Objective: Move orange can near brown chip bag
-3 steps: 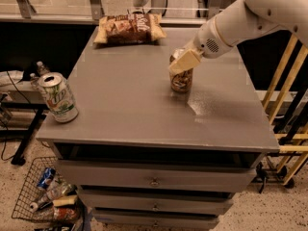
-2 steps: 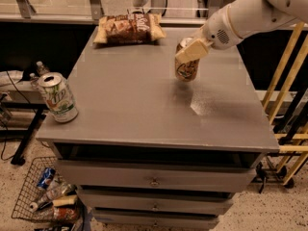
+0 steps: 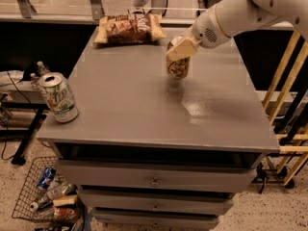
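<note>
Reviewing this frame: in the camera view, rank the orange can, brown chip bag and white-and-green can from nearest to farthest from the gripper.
1. orange can, held in the gripper, toward the back of the table.
2. brown chip bag, at the back edge, image-left of the gripper.
3. white-and-green can, front-left corner in the image.

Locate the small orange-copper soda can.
Camera view: the small orange-copper soda can is held by the gripper at the far centre-right of the grey tabletop, front-right of the crinkly brown chip bag.
</note>
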